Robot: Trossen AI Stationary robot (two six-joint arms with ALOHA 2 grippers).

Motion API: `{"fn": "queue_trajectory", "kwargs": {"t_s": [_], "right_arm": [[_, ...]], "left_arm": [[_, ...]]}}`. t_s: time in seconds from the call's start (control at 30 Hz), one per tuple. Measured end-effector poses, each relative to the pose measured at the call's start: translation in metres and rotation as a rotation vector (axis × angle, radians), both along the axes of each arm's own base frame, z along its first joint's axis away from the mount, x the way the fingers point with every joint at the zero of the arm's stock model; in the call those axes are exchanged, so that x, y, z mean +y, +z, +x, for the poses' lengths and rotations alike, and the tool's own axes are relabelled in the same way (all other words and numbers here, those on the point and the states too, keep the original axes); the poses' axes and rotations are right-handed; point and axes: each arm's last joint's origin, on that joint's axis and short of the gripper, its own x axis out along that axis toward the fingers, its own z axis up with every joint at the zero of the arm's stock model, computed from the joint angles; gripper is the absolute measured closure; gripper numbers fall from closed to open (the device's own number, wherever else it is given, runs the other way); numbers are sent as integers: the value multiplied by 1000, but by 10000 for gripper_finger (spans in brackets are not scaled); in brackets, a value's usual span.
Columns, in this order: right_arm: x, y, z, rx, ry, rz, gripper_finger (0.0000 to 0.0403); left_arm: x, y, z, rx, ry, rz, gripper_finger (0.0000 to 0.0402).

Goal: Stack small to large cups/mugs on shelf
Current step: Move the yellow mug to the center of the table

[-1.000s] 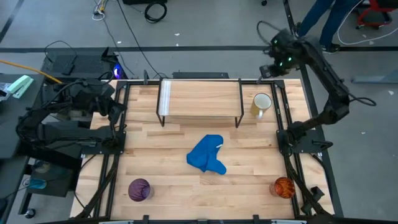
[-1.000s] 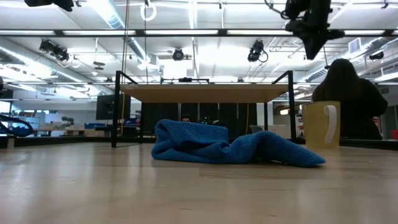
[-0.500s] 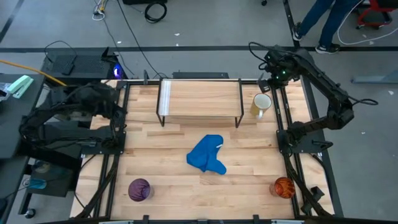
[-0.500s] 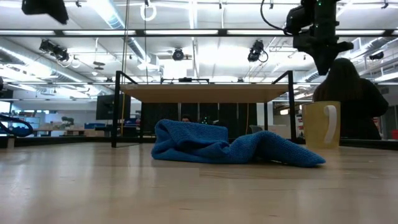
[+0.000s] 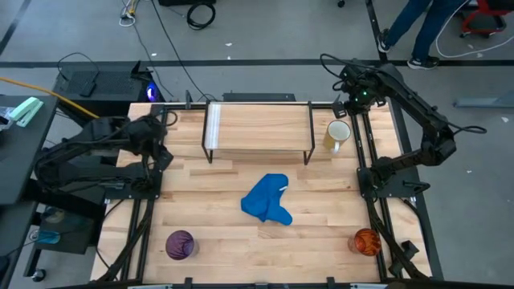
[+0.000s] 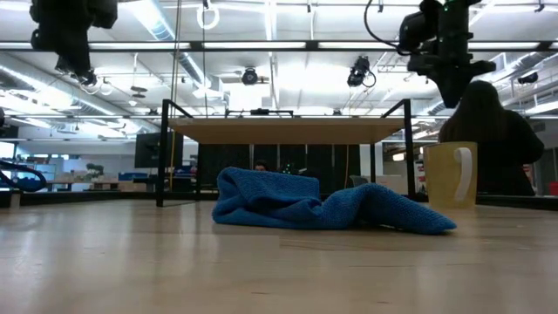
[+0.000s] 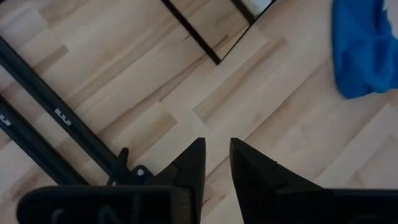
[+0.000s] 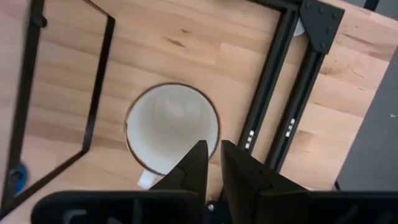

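Over the last second I had lowered the left gripper (image 5: 165, 154); it hung over bare wood short of the shelf's left legs, fingers (image 7: 194, 163) nearly closed and holding nothing. I judged that arm only positioning, with no cup within its reach yet.

The purple cup (image 5: 180, 244) stood untouched at the near left corner, well apart from everything else. The shelf (image 5: 259, 127) sat at the far middle of the table, its board bare, so no stacking had started. The blue cloth (image 5: 267, 200) lay crumpled in front of the shelf, between it and the two near cups; I rated it a possible snag on any low carry across the middle.

The yellow mug (image 5: 338, 133) stood just beside the shelf's right legs, handle toward the near side. The right gripper (image 5: 348, 102) had swung in from the far right corner and sat high above the mug, near its far rim, fingers (image 8: 198, 163) almost together and empty. The shelf's wire leg (image 8: 98, 87) and the table's black frame rail (image 8: 268, 87) crowded the mug on either side. The orange cup (image 5: 366, 241) waited at the near right corner. A person (image 6: 488, 135) was in the room behind the table.
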Motion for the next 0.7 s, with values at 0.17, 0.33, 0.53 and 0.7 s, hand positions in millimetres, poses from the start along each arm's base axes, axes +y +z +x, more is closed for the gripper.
{"fn": "queue_trajectory", "kwargs": {"t_s": [0.17,0.33,0.53,0.7], "right_arm": [[0,0,0,-4,3,10,350],[9,-17,-5,22,-20,88,350],[24,-50,-21,4,-74,76,350],[29,-72,-23,-37,-90,58,350]], "left_arm": [[0,-5,1,11,20,-23,319],[0,-5,1,5,28,-25,314],[1,-4,3,-12,28,-19,311],[1,-4,4,-25,27,-15,314]]}}
